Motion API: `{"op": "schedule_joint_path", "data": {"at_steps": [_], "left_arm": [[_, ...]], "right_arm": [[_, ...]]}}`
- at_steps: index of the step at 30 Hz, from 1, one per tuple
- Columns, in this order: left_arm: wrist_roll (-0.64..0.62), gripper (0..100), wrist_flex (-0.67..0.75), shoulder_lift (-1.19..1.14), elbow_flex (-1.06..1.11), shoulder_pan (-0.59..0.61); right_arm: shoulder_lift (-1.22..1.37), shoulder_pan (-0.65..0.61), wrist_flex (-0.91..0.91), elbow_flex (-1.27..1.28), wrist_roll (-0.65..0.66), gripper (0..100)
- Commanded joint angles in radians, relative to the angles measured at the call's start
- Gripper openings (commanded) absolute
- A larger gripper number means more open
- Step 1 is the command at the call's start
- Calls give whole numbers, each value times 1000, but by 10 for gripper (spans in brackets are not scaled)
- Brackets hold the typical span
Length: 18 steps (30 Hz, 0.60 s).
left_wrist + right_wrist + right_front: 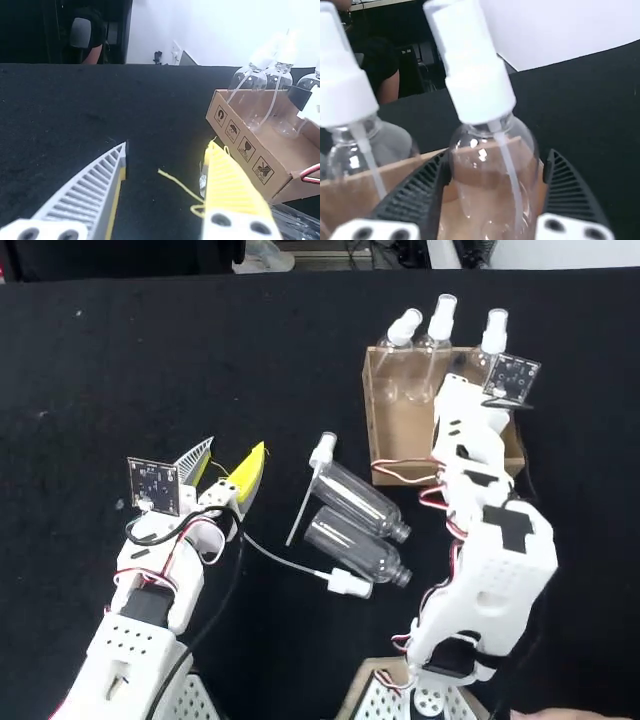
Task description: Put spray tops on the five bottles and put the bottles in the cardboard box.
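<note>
A cardboard box (400, 430) at the back right holds three upright clear bottles with white spray tops (405, 328). My right gripper (497, 157) is open over the box, its black fingers (417, 192) close on either side of the rightmost bottle (492, 165). Two clear bottles without tops (360, 500) (358, 545) lie side by side mid-table. One loose spray top (322, 452) lies just behind them and another (350, 583) in front, each with a long tube. My left gripper (232, 450) is open and holds nothing, left of the lying bottles, with one grey and one yellow finger (227, 185).
The table (150, 360) is covered in black cloth. The box (245, 145) with its bottles (250, 85) stands right of my left gripper. The right arm (465, 440) reaches over the box's front right corner. A second capped bottle (345, 130) stands beside the straddled one.
</note>
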<state>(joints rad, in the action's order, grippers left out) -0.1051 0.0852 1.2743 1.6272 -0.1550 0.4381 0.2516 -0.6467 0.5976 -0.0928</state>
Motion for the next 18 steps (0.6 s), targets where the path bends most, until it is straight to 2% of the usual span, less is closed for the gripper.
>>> {"op": "schedule_joint_path", "data": {"at_steps": [1, 18], "left_arm": [[8, 245, 21, 17, -12, -4], [8, 245, 21, 17, -12, -4]], "right_arm": [[-110, -8, -11, 21, -8, 240], [-394, 32, -11, 321, -3, 237]]}}
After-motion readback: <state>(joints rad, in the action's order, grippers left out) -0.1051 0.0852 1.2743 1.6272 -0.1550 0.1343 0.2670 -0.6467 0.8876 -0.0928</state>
